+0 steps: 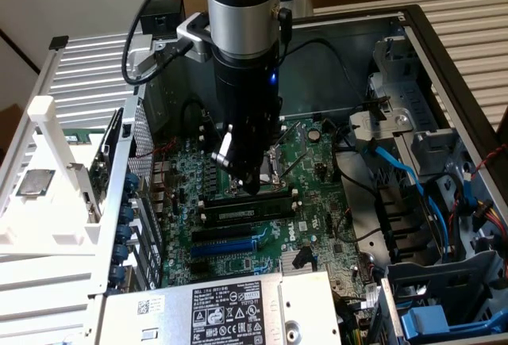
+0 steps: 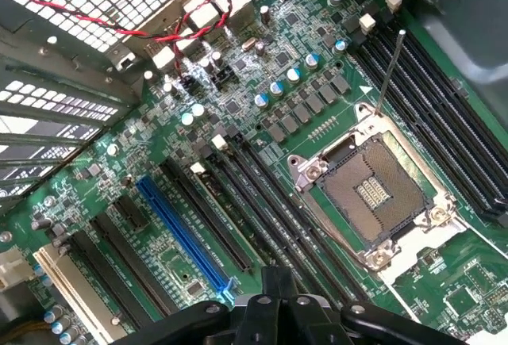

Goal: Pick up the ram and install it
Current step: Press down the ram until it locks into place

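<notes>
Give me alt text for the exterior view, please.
A robot arm's gripper reaches down into an open computer case, just above the motherboard and its black memory slots. A blue slot lies nearby.

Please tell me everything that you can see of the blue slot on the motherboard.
The blue slot is a long, narrow connector, plastic by its look, lying flat on the green motherboard. It is empty: no card sits in it. Black slots run parallel on both sides, close but apart.
</notes>
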